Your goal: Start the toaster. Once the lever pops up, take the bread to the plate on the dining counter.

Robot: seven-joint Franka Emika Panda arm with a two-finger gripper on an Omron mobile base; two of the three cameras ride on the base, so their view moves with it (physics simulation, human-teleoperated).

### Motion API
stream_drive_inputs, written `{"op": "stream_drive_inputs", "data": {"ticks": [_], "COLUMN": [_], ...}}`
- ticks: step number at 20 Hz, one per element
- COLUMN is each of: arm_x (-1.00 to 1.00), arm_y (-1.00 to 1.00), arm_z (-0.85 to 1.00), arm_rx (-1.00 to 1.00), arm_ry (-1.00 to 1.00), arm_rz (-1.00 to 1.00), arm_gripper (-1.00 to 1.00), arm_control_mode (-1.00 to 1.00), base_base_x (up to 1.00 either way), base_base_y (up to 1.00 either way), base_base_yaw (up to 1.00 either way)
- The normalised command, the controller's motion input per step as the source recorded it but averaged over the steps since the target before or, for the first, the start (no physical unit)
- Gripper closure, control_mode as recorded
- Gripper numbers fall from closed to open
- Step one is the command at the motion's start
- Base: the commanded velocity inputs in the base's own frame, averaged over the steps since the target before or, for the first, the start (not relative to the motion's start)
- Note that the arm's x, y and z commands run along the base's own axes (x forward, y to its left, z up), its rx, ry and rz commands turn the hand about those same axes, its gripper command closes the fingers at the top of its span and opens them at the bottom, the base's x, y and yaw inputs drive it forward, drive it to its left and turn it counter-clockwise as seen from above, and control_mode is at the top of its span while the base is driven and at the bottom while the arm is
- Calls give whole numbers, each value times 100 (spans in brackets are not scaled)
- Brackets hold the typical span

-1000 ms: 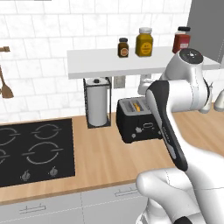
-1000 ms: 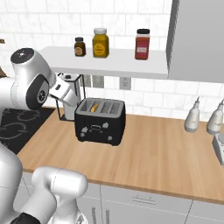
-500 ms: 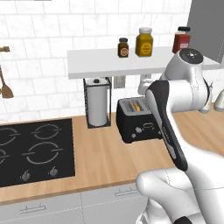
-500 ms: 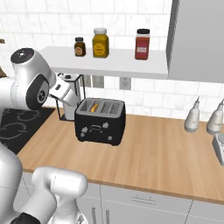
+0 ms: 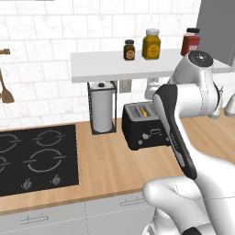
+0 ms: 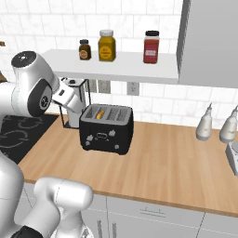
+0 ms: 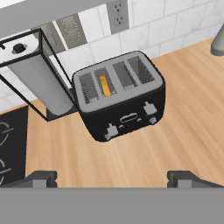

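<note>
Black and glossy, the toaster (image 7: pixel 120 96) sits on the light-wood wall counter (image 6: pixel 162 167), front with small white control marks turned toward the cameras. Holds the bread (image 7: pixel 104 85), an orange-yellow slice edge down in one slot, second from the left in the hand view, only its top edge visible. Toaster seen also in the left base view (image 5: pixel 146 126) and the right base view (image 6: pixel 106 128), bread showing as a yellow strip in the top (image 5: pixel 145 110) (image 6: pixel 99 113). Wire-framed paper-towel roll (image 7: pixel 39 76) just beside the toaster at its 9 o'clock in the hand view, close to the tiled wall; touching or not, cannot tell. Black cooktop (image 5: pixel 32 158) farther out at 9 o'clock, set into the same counter. White shelf (image 6: pixel 116 65) above, at the toaster's 12 o'clock, carrying three jars: a small dark one (image 6: pixel 84 49), a yellow one (image 6: pixel 106 45) and a red one (image 6: pixel 151 46). Two pale bottles (image 6: pixel 204 123) well apart from the toaster at 3 o'clock in the right base view. Gripper (image 7: pixel 111 178) spread wide, grasping nothing, hovering above the counter with the toaster at 12 o'clock from its fingertips (image 7: pixel 41 178) and clear of them; bare wood between tips and toaster front. White arm bent over the counter, its hand up beside the paper-towel roll in the right base view.
</note>
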Motion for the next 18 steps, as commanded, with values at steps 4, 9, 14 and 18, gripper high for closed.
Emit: {"op": "stream_drive_inputs", "data": {"ticks": [4, 9, 14, 18], "arm_x": [0, 0, 0, 0], "arm_y": [0, 0, 0, 0], "arm_z": [0, 0, 0, 0], "arm_rx": [0, 0, 0, 0], "arm_ry": [0, 0, 0, 0], "arm_rz": [0, 0, 0, 0], "arm_gripper": [-100, -100, -100, -100], "arm_control_mode": [-100, -100, -100, -100], "base_base_x": [0, 0, 0, 0], "base_base_y": [0, 0, 0, 0], "base_base_yaw": [0, 0, 0, 0]}}
